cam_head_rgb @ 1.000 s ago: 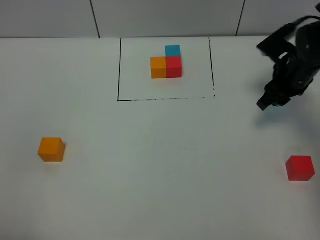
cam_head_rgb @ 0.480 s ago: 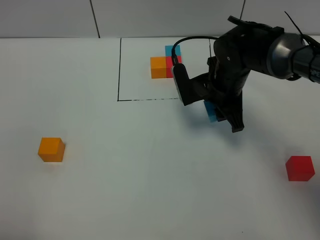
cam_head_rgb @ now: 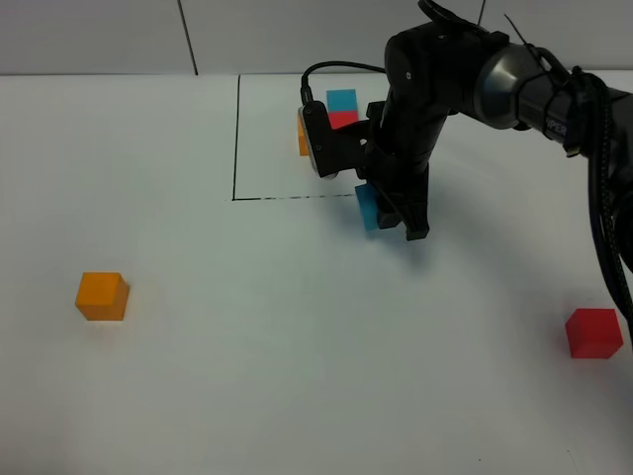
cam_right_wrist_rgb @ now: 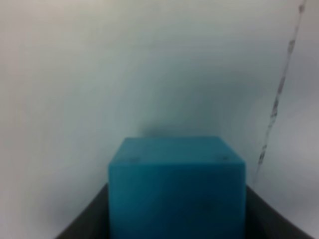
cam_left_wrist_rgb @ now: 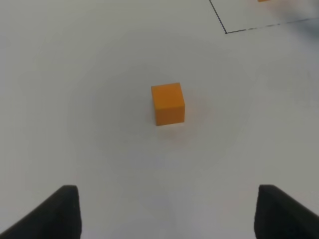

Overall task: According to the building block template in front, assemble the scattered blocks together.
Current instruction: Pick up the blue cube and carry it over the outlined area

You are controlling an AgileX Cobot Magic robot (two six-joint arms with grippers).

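1. Your right gripper [cam_head_rgb: 389, 212] is clamped on the blue cube [cam_right_wrist_rgb: 177, 184], just outside the front line of the building block template [cam_head_rgb: 342, 100].
2. Your left gripper [cam_left_wrist_rgb: 172, 214] hangs with its jaws spread wide over the table [cam_left_wrist_rgb: 75, 74], the orange cube [cam_left_wrist_rgb: 168, 103] lying ahead of it.
3. The red cube [cam_head_rgb: 594, 332] sits far right, well apart.

No writing, number or brand mark can be read on the blue block [cam_right_wrist_rgb: 177, 189] in the right gripper [cam_head_rgb: 384, 216], or elsewhere.
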